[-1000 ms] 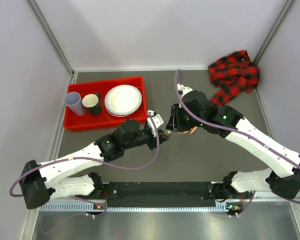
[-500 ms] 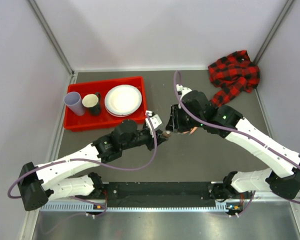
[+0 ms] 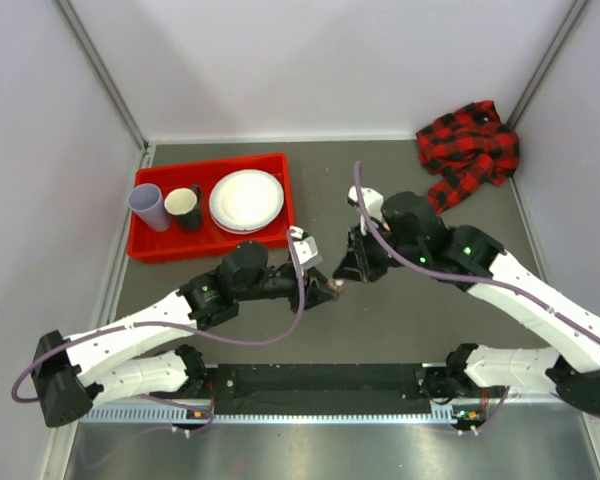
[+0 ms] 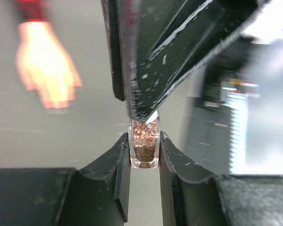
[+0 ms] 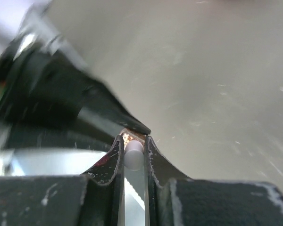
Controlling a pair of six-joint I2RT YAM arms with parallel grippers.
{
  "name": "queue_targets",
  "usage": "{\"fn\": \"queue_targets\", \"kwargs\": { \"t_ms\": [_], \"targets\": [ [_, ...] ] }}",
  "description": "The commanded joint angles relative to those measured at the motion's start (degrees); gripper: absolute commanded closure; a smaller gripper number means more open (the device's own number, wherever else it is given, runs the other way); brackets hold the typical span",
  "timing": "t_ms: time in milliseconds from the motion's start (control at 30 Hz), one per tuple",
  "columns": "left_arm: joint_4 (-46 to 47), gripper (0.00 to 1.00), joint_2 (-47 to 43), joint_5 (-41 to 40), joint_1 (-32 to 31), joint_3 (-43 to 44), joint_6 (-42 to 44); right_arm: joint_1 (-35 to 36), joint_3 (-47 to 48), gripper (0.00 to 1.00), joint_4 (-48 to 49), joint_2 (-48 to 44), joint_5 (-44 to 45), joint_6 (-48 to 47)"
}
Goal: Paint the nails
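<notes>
Movement since a second ago is mostly on the right: the right claw [image 3: 352, 270] has swung toward the near edge and gone from partly spread to clenched. The left claw [image 3: 328, 290] has slid a little nearer too, gripping as before. The mannequin hand [image 4: 46, 70], then visible from above beside the right wrist, is now covered by that arm in the overhead view.

Grey, scuffed counter [image 3: 400, 330] sits between pale walls. A red tray [image 3: 210, 164] toward the far left corner holds white plates [image 3: 247, 198], a lilac cup [image 3: 148, 206] and a dark cup [image 3: 184, 208]. A plaid shirt [image 3: 468, 145] lies bunched in the far right corner.

Only the left wrist view shows the mannequin hand, flat on the counter beyond the claws, its nails [image 4: 49, 96] too blurred to pick out. That view also shows the left claw grasping a clear polish bottle [image 4: 144, 147] of coppery glitter, the right claw pinching its top. The right wrist view shows a pale cap [image 5: 133, 151] between those fingers.
</notes>
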Motion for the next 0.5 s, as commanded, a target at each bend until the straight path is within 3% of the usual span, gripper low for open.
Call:
{"fn": "queue_targets", "kwargs": {
  "t_ms": [0,133,167,267,400,467],
  "targets": [
    [15.5,1.0,-4.2,28.6,-0.5,-0.4,-8.3,0.7,-5.6,1.0,11.5,-7.1,-20.2,-13.1],
    [37.0,1.0,-3.1,41.0,-0.5,-0.8,-22.7,0.7,-10.0,1.0,17.2,-10.5,-38.3,-18.1],
    [41.9,1.0,-1.9,42.4,-0.5,-0.8,-29.6,0.7,-10.7,1.0,18.6,-11.9,-38.6,-18.3],
    [49.6,1.0,0.1,44.6,-0.5,-0.4,-35.7,0.7,-10.9,1.0,19.5,-12.6,-38.9,-19.3],
    [44.8,1.0,0.1,43.3,-0.4,0.1,-32.0,0.8,-10.9,1.0,17.9,-13.7,-37.4,-20.4],
    [37.5,1.0,-0.9,38.6,-0.4,1.5,-23.9,0.7,-10.4,1.0,14.8,-13.8,-34.5,-20.9]
  ]
}}
